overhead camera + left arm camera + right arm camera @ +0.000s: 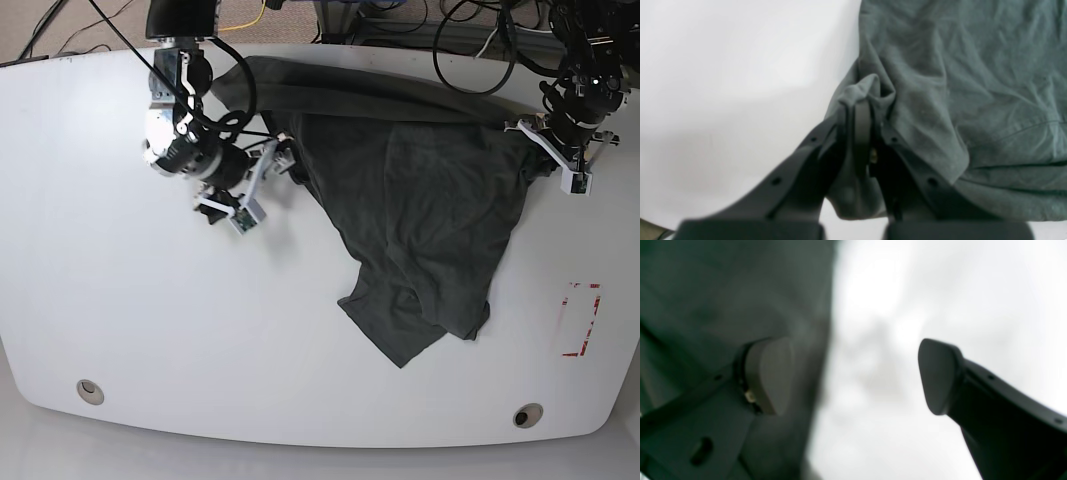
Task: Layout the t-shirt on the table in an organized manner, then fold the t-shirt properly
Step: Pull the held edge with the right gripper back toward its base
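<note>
The dark grey t-shirt (420,210) lies wrinkled and bunched on the white table (120,320). It is spread across the far half, from about 11 o'clock over to 2 o'clock, and one floppy part hangs down toward the middle.

The left gripper (862,111) is at about 2 o'clock in the base view. Its fingers (863,123) are pinched tight on a small fold at the edge of the shirt. The cloth puffs up just above the fingers.

The right gripper (853,376) is at about 10 o'clock, at the other side of the shirt. Its fingers (937,376) are spread wide apart and grasp nothing. One finger is over the shirt, the other is over bare table.

A red tape rectangle (580,320) sits at about 4 o'clock, apart from the shirt.
</note>
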### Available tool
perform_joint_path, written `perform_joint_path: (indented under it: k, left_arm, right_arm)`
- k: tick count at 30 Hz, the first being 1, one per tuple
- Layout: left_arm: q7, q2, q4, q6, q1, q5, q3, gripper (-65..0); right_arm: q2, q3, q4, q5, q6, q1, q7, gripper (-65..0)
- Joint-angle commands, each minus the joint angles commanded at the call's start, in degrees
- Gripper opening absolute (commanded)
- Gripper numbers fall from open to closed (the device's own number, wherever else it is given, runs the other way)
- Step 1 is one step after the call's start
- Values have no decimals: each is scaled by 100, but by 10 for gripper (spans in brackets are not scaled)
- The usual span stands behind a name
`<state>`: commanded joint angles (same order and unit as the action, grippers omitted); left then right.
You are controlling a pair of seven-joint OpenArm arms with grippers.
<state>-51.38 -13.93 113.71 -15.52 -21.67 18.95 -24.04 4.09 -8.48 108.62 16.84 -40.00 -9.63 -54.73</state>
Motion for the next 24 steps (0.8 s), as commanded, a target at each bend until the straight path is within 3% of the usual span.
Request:
perform_joint_path:
  k: [6,15,24]
  left_arm:
    - [0,0,0,0,0,0,0,-650]
    - [0,0,0,0,0,0,0,-650]
    - [0,0,0,0,9,0,0,-650]
  right_arm:
    - [-26,-475,651,0,0,-782,-264,-89]
    - [-35,-1222,686,9,0,-1538,-255,-89]
    - [-62,-1459,677,9,0,-1996,-264,-89]
